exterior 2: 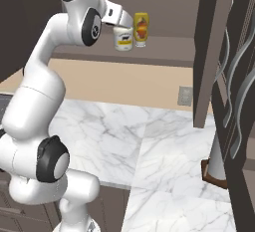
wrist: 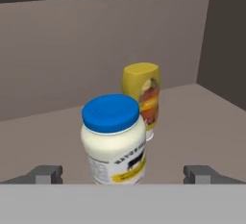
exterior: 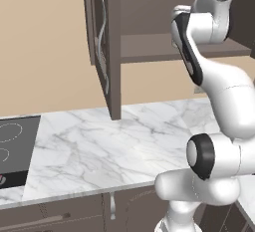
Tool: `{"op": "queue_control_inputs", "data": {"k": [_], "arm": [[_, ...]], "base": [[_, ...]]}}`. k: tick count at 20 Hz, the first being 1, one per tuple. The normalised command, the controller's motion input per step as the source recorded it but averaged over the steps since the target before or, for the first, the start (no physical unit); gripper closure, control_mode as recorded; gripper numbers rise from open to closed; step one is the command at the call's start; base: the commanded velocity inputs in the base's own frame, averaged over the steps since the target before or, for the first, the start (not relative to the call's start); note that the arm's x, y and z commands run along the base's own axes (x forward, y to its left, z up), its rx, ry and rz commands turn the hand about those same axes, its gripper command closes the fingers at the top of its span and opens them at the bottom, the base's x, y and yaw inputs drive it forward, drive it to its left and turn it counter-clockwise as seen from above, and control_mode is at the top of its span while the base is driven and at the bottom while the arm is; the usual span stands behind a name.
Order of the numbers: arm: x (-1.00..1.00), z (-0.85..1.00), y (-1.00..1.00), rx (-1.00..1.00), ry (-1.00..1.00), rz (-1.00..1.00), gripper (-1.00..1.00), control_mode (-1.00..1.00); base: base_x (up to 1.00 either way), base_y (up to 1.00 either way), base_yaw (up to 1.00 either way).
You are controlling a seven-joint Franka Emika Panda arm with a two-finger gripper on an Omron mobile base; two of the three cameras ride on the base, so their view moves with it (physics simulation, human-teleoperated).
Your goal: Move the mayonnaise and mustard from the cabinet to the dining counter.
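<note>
The mayonnaise [wrist: 114, 141], a creamy jar with a blue lid, stands upright on the cabinet [exterior 2: 164, 47] shelf. Just behind it and a little to the right stands the mustard [wrist: 142, 98], a yellow squeeze bottle. Both also show in the right base view, mayonnaise [exterior 2: 123, 39] and mustard [exterior 2: 141, 29] side by side. My gripper [wrist: 123, 174] is open, its fingertips [wrist: 47, 174] wide apart on either side of the jar's base and clear of it. The gripper [exterior 2: 117, 19] is reaching into the open cabinet. The dining counter is out of view.
The cabinet's doors [exterior: 102, 42] [exterior 2: 234, 86] hang open to either side. Below lies a marble worktop [exterior: 109, 141] with a black cooktop [exterior: 15, 149] at the left. A wall outlet [exterior 2: 185, 95] sits under the cabinet, and a pale post on a brown base [exterior 2: 215, 169] stands at the right.
</note>
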Motion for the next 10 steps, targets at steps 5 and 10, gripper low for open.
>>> {"op": "queue_control_inputs", "data": {"k": [5, 10], "arm": [[0.26, -0.01, -0.07, 0.0, 0.0, 0.0, -1.0, -1.0], [0.24, -0.02, -0.07, 0.0, 0.0, 0.0, -1.0, -1.0]], "base": [[0.0, 0.0, 0.0], [0.0, 0.0, 0.0]]}}
